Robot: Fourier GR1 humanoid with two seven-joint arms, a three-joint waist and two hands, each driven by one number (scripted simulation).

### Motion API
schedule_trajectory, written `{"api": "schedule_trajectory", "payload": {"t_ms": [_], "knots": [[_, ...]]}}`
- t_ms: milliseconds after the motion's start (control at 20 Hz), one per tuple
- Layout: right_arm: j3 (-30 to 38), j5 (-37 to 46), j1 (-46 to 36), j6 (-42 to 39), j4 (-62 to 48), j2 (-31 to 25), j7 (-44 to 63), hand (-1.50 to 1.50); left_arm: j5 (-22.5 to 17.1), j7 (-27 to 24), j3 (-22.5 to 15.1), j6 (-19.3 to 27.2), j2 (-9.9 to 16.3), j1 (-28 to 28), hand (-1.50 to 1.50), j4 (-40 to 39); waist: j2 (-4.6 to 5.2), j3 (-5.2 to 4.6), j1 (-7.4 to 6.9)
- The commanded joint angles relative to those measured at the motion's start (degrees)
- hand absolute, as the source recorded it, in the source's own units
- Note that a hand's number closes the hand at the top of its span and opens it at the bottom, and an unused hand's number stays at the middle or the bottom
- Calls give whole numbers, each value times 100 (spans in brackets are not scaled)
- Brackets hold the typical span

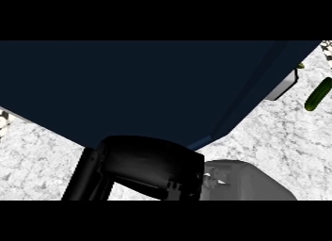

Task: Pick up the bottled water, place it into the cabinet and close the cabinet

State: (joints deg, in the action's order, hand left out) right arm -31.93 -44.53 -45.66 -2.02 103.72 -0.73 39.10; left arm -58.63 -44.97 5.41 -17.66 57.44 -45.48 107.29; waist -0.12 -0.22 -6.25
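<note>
While the dark cabinet (127,89) fills the view, no bottled water shows; one black hand (144,164) sits just below its front edge, fingers' state can't tell, which hand unclear.

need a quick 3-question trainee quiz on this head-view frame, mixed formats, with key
1. True or false: the cucumber lies on the counter at the view's right.
2. The dark blue cabinet fills which part of the view? A upper and middle B lower right C none
3. Fill in: the bottled water is ____ in this view.

Key: 1 true; 2 A; 3 not visible. The black hand shows at the bottom; which hand it is cannot be told.
</note>
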Motion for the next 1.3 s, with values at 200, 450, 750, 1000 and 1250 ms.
{"api": "schedule_trajectory", "payload": {"t_ms": [200, 450, 750, 1000, 1250], "knots": [[506, -854, -659, -195, -1777, 72, -384, 150, 253, -104, 440, -381, -451, -770, -150, 145, 27, 24, 305], [1184, -792, -657, -872, -2546, -4, -460, 150, 200, -87, 898, -884, -710, -1016, -150, -101, 26, 25, 383], [1691, -562, -723, -1208, -3300, -171, -823, 150, 260, 232, 1114, -980, -918, -799, -150, -96, 31, 23, 470], [1766, 132, -824, -1592, -3722, -234, -1590, 150, 336, 417, 1245, -1170, -1219, -876, -150, -61, 21, 23, 473], [2065, 403, -1218, -1660, -3935, -364, -1917, 150, 373, 806, 1064, -786, -1343, -331, -150, -120, 29, 19, 575]]}}
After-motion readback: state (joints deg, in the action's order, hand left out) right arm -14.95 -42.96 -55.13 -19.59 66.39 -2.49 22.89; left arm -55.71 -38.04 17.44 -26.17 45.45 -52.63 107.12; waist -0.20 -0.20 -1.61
